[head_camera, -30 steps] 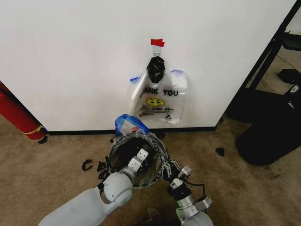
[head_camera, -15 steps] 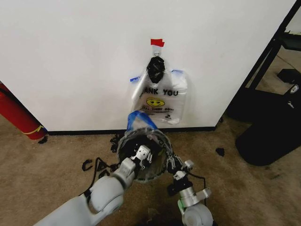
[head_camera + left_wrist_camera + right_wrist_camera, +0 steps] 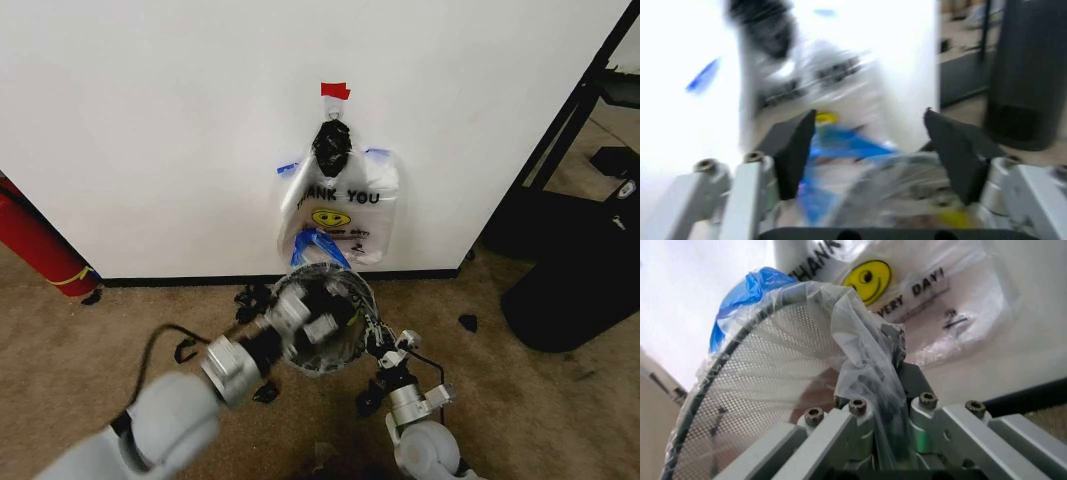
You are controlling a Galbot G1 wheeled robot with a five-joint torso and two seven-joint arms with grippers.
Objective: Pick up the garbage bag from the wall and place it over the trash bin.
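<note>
Right hand pinches bag film at the bin rim; left hand open over the mouth.

We see the thin see-through plastic garbage bag with blue handles draped over the small round mesh-walled trash bin, which sits on the carpet just before the large plain white wall panel. Our right hand is clamped on a gathered fold of film at the rim, likely to keep the bag from sliding off. Our left hand hovers at the bin's mouth, its dark pads spread wide with nothing between them, we judge so it can spread the bag. A blue handle sticks up on the wall side. Behind, the taped bunch of like bags hangs untouched.
</note>
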